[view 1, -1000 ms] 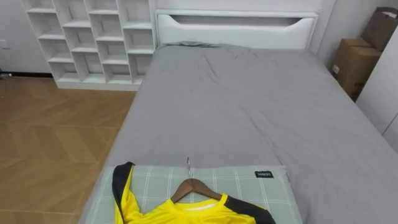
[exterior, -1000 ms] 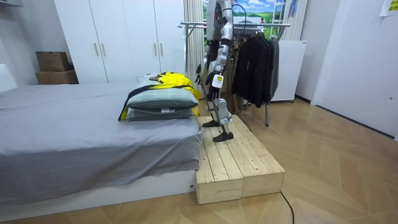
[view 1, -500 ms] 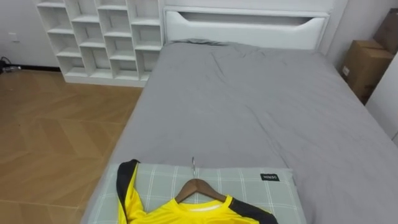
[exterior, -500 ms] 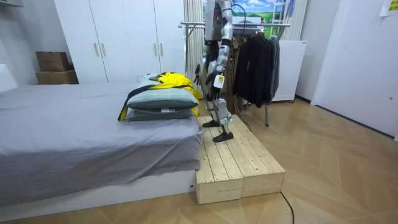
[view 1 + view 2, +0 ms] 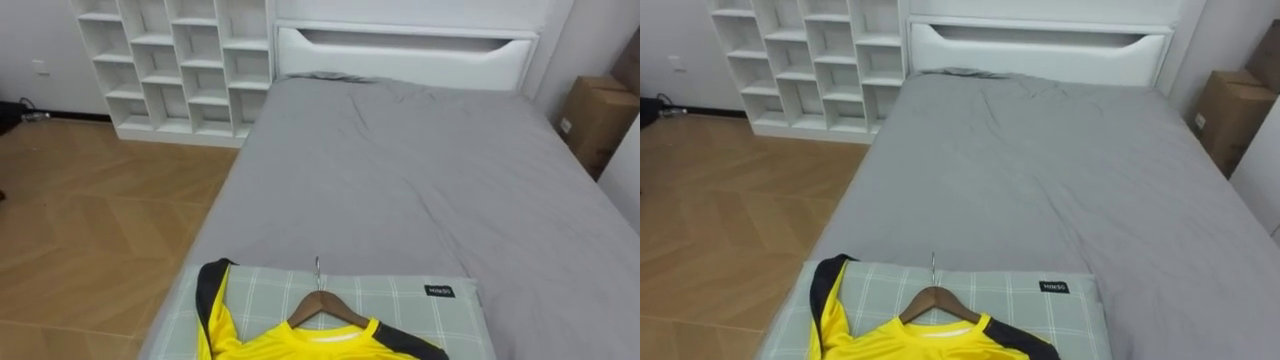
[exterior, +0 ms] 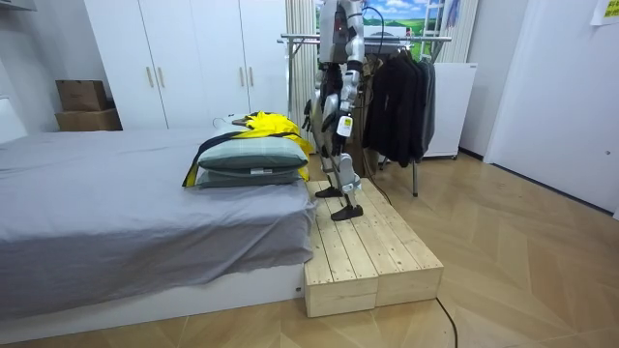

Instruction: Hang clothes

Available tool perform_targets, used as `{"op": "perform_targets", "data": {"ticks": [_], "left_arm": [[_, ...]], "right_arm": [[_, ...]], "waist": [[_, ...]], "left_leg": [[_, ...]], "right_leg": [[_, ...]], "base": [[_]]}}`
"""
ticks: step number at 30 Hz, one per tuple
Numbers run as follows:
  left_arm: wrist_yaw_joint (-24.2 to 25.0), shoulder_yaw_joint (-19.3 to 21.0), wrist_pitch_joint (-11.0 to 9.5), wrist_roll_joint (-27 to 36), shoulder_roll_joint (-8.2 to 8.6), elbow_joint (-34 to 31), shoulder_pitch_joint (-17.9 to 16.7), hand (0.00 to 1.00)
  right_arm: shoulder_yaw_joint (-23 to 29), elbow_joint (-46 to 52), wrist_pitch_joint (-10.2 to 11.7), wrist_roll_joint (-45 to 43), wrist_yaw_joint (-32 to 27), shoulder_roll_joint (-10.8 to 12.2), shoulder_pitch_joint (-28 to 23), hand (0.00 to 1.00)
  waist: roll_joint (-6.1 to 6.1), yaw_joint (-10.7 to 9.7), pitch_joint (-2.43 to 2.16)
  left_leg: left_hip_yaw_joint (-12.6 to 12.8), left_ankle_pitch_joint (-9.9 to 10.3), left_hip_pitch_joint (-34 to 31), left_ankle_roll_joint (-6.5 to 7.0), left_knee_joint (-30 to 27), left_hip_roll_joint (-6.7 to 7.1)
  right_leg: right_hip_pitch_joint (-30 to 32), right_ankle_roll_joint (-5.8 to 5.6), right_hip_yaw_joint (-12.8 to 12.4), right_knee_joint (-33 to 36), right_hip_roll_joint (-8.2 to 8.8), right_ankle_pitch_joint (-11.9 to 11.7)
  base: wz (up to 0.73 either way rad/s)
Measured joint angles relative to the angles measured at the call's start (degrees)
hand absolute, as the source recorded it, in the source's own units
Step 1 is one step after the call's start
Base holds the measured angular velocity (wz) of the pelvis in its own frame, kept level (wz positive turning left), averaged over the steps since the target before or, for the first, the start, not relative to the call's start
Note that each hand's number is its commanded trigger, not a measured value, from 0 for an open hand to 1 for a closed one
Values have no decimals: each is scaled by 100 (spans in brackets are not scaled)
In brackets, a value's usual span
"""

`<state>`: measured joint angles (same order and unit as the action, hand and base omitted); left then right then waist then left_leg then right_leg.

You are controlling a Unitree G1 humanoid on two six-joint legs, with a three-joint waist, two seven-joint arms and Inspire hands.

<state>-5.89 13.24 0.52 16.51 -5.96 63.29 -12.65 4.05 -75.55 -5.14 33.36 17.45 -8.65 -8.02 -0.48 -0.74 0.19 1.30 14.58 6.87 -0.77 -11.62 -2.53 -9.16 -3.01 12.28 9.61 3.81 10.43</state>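
Observation:
A yellow jersey (image 5: 300,346) with black trim lies on a wooden hanger (image 5: 322,305), whose metal hook points toward the headboard. Both rest on a green-checked pillow (image 5: 415,305) at the near end of the grey bed (image 5: 400,180). In the room view the jersey (image 6: 268,123) tops a stack of two pillows (image 6: 253,159), just in front of the robot. The robot stands upright on a wooden platform (image 6: 368,251) beside the bed. Its left hand (image 6: 339,126) hangs at its side. Its right hand (image 6: 311,115) is a dark shape next to the jersey.
Behind the robot stands a clothes rack (image 6: 387,40) with dark garments (image 6: 397,97). A white shelf unit (image 5: 170,65) is left of the headboard (image 5: 405,45), and cardboard boxes (image 5: 595,115) are at the right. Wood floor (image 5: 90,220) runs along the bed's left side.
The eye view has shifted a little, with everything sliding rightward and down in the picture, so the camera moved. The jersey, hanger and pillow lie as before. The robot's stance looks the same.

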Motion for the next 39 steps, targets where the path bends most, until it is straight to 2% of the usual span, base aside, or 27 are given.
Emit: {"op": "perform_targets", "data": {"ticks": [3,4,6,9,13,16,19,24,26,30,32,36,39], "left_arm": [[-454,234,-10,-390,-100,-202,29,0],[-564,261,-7,-506,-119,-254,34,0],[-1028,276,-36,-993,-167,-563,13,0],[-1516,229,-121,-1263,-172,-896,-5,0],[-2050,230,-239,-1523,-171,-1223,11,0],[-2478,244,-268,-2028,-170,-1743,-5,0],[-2921,224,-471,-2571,-197,-2274,38,0],[-3598,172,-609,-3881,-236,-3135,54,0],[-3727,158,-588,-4279,-283,-3376,73,0],[-4102,-13,-586,-5206,-577,-3817,271,0],[-4176,-15,-585,-5686,-641,-3938,327,0],[-4256,-44,-541,-6379,-653,-4156,347,0],[-4251,-173,-451,-6565,-675,-4210,356,0]], "right_arm": [[15,-8,8,-156,-16,-46,19,0],[29,-9,10,-206,-18,-50,19,0],[60,-10,20,-247,-55,-66,5,0],[57,-3,41,-241,-143,-70,4,0],[62,-2,111,-245,-184,-81,0,0],[59,0,175,-295,-185,-103,-10,0],[58,0,284,-488,-165,-115,46,0],[56,3,381,-743,-147,-121,56,0],[46,20,389,-740,-122,-123,40,0],[50,26,448,-746,-123,-133,53,0],[50,24,483,-745,-121,-144,23,0],[50,26,511,-761,-117,-156,28,0],[51,24,511,-852,-39,-225,29,0]], "waist": [[10,75,-1],[42,82,-15],[27,94,-2],[52,86,-2],[113,81,-27],[126,93,-7],[123,79,-3],[120,47,-7],[122,-29,-13],[144,-93,-23],[168,-120,-24],[199,-197,-30],[246,-250,-25]], "left_leg": [[-29,-6,-19,-8,-19,0],[-41,-7,-20,-11,-19,1],[-77,-11,-12,-14,-22,10],[-139,-11,10,-13,-21,17],[-199,-14,-15,-19,-21,17],[-238,-16,-26,-21,-20,24],[-238,-18,-24,-22,-13,25],[-202,-18,-26,-22,21,31],[-232,-20,-46,-24,-19,31],[-298,-21,-73,-25,-15,38],[-297,-21,-70,-25,-13,39],[-290,-21,-52,-25,-10,41],[-282,-21,-32,-25,-12,41]], "right_leg": [[-6,0,46,2,2,0],[-10,0,48,0,1,0],[-41,0,78,-4,4,0],[-83,0,143,-8,10,0],[-85,0,214,-9,11,0],[-85,0,221,-6,11,0],[-86,0,229,-16,11,0],[-83,0,197,-95,10,0],[-80,0,230,-95,8,0],[-86,0,296,-99,9,0],[-87,0,293,-100,9,0],[-87,0,277,-109,11,0],[-96,0,267,-111,12,0]], "base": [[5],[7],[8],[10],[9],[5],[0],[-4],[8],[9],[0],[0],[0]]}}
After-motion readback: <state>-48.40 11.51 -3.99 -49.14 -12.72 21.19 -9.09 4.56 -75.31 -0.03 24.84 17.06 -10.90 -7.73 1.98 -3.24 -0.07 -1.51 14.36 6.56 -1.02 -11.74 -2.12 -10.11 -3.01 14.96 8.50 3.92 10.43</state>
